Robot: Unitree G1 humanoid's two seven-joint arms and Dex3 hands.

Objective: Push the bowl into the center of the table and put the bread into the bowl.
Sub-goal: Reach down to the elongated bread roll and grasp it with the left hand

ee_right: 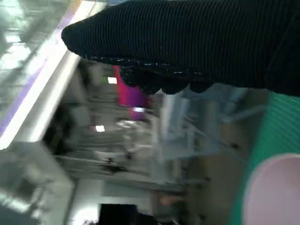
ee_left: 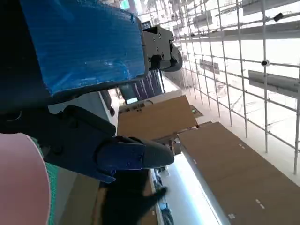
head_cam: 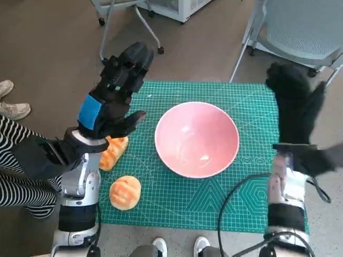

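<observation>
Pink bowl (head_cam: 196,138) sits mouth-up; left robot hand (head_cam: 115,93) and right robot hand (head_cam: 296,107) spread, empty.

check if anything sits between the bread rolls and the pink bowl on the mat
Nothing visible does. The two bread rolls lie on the green cutting mat left of the pink bowl, with only bare mat between them and its rim. The left hand hovers above the farther roll, holding nothing; the bowl is empty.
</observation>
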